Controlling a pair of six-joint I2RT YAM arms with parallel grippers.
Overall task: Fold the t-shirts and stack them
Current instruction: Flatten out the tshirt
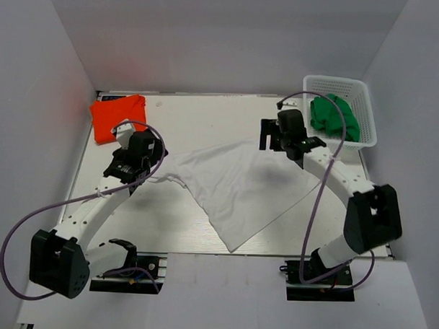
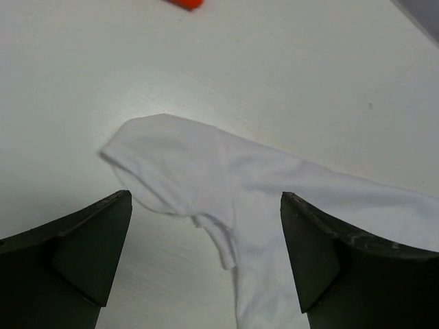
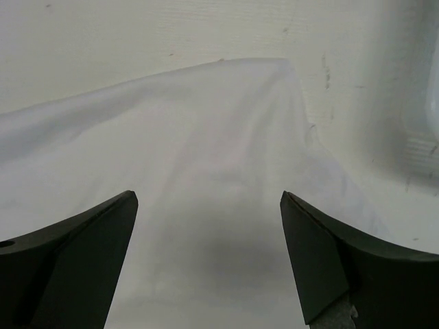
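Observation:
A white t-shirt [image 1: 237,187] lies spread out on the table in a rough triangle. My left gripper [image 1: 156,156] hovers open over its left corner, and the left wrist view shows a rolled sleeve edge of the white t-shirt [image 2: 206,171] between the spread fingers of the left gripper [image 2: 206,229]. My right gripper [image 1: 269,136] stands open above the shirt's far right corner; in the right wrist view the white t-shirt [image 3: 206,157] lies flat under the right gripper [image 3: 209,223]. A folded orange t-shirt [image 1: 118,118] rests at the far left. A green t-shirt [image 1: 335,116] sits bunched in the basket.
The white lattice basket [image 1: 367,112] stands at the far right corner, close to my right arm. White walls close in the table on three sides. A sliver of the orange t-shirt [image 2: 185,3] shows at the top of the left wrist view.

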